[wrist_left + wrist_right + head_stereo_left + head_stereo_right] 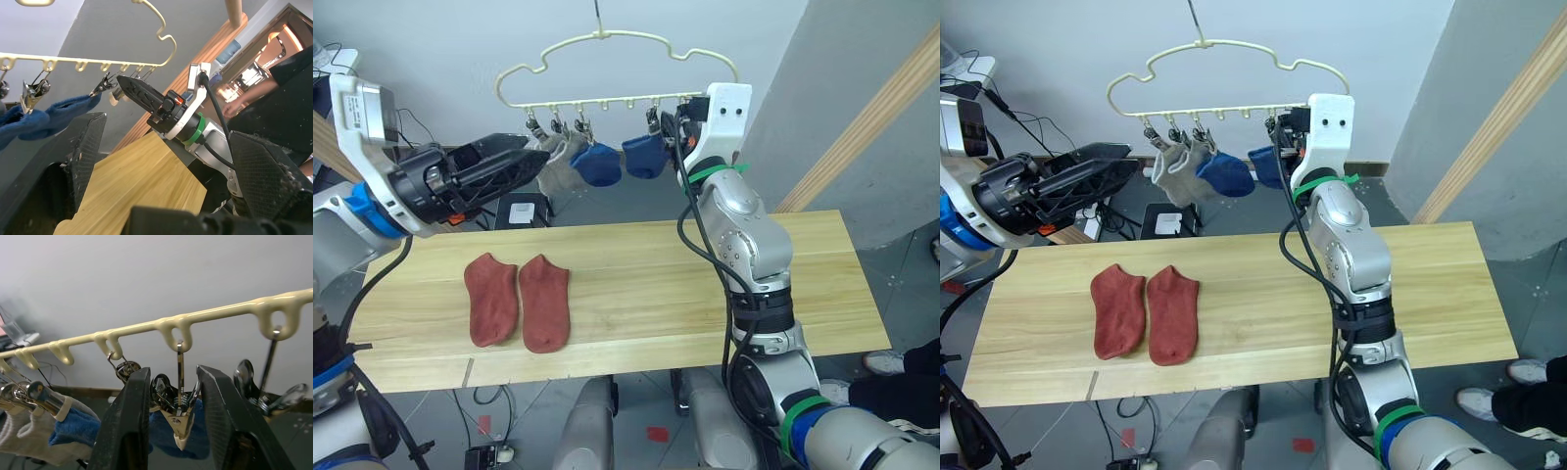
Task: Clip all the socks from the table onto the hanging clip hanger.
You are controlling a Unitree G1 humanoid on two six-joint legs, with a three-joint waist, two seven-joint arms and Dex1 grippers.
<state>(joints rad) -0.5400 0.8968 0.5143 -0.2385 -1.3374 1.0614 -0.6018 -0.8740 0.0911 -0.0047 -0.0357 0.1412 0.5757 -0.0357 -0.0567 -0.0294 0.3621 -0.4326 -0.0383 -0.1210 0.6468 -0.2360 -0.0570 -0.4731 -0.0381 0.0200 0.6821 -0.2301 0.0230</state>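
- Left eye view: my left gripper (514, 157) hovers wide open and empty beside the clip hanger (607, 69). A careless swing could knock the thin wire frame spinning.
- Two rust-red socks (518, 301) lie flat and side by side on the light-wood table (803, 284), soft and limp (likely to fold when lifted).
- Two grey socks (558, 162) and two blue ones (619, 162) hang clipped.
- My right gripper (173, 396) straddles a small metal clip (179, 423), fingers parted and holding nothing; squeezing it might drop the blue sock behind.
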